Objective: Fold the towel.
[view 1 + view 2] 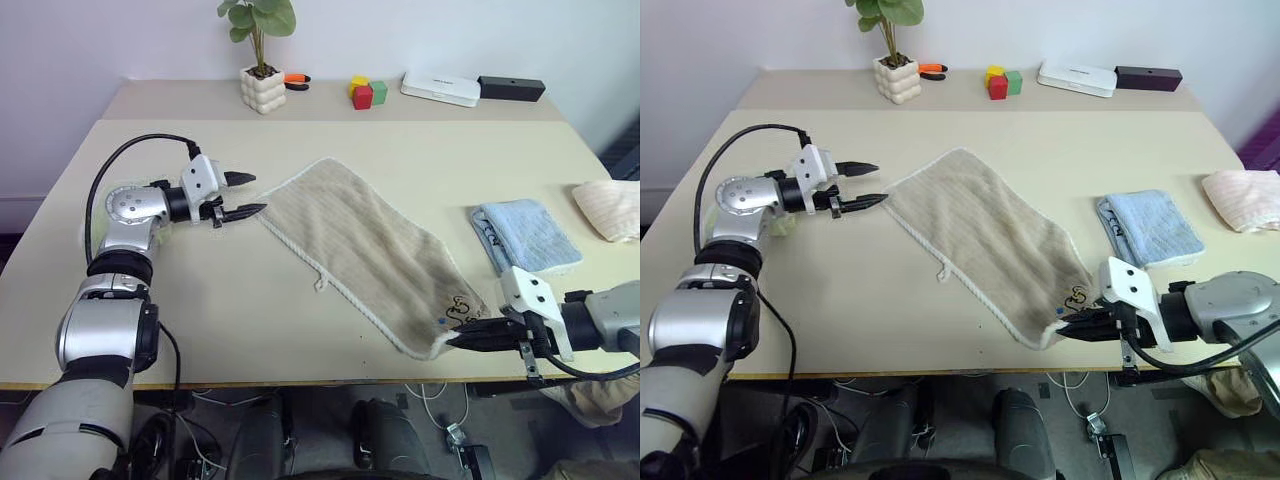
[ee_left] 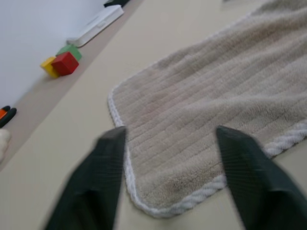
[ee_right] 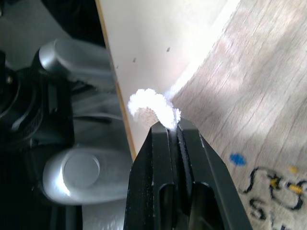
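Beige tabletop fills the frame's middle. Left gripper, at centre left, spreads wide just beside the towel's upper corner. Right gripper, lower right, is clamped on the towel's near corner. That towel lies flat, running diagonally across the centre; a light blue towel sits right.

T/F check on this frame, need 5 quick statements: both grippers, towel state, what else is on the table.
1. The right gripper is shut on a corner of the beige towel. True.
2. The left gripper is clamped on the towel. False: its jaws are open at the towel's far corner, not gripping.
3. The beige towel is folded in half. False: it lies spread flat.
4. A folded light blue towel lies apart from it. True.
5. The potted plant stands on the towel. False: it stands at the table's back.
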`<action>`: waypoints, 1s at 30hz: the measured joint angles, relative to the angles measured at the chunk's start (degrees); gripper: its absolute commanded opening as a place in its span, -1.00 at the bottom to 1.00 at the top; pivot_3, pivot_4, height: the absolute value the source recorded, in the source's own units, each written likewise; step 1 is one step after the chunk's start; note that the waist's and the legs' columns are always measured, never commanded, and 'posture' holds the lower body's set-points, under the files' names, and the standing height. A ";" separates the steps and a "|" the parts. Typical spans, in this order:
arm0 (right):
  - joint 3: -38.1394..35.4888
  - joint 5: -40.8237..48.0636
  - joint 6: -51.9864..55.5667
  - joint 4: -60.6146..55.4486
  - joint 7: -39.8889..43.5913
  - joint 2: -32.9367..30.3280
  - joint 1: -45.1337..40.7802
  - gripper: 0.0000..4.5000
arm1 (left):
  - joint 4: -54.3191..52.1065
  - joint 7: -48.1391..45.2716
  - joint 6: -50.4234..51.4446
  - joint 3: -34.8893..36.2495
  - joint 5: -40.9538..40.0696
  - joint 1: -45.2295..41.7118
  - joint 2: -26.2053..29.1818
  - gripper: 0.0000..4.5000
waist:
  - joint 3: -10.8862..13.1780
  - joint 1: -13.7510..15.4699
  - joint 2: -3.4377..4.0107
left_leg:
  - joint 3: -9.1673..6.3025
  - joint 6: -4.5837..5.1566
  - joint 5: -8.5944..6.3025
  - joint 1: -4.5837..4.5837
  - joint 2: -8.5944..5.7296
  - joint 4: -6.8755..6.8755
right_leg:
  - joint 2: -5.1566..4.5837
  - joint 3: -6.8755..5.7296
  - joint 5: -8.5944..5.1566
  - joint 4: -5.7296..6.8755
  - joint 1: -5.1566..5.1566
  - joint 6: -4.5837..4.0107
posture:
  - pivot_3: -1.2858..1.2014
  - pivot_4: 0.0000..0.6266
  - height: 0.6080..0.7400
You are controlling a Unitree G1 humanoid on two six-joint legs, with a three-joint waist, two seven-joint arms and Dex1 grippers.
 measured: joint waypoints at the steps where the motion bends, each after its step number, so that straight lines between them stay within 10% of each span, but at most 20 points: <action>1: 0.30 0.00 0.14 -0.01 -0.36 0.08 -0.09 -1.00 | 0.41 0.03 0.00 -0.41 0.57 -0.02 -0.22 0.99 | 0.00 -0.01 0.00 | 0.00 0.00 0.00 0.00 0.00 0.00 | 0.00 0.00 0.00 0.00 0.00 0.00 | 0.03 -0.52 0.92; 24: 1.90 0.17 1.27 -0.55 -5.29 2.20 -2.45 -1.00 | 4.86 1.39 11.02 -6.51 8.07 -1.72 -7.95 0.99 | -0.02 0.05 -0.02 | -0.05 0.01 0.00 0.00 -0.02 0.03 | 0.00 0.00 0.00 0.01 0.02 0.00 | 0.03 -0.52 0.92; 30: 1.90 0.27 1.71 -0.64 -6.36 2.37 -2.49 -1.00 | 4.40 -3.55 20.38 -8.43 8.49 -2.91 -8.30 -0.19 | -0.35 -0.06 -0.04 | -0.08 0.01 -0.01 0.22 -0.01 0.02 | 0.00 -0.01 -0.01 0.02 0.24 -0.02 | 0.03 -0.52 0.92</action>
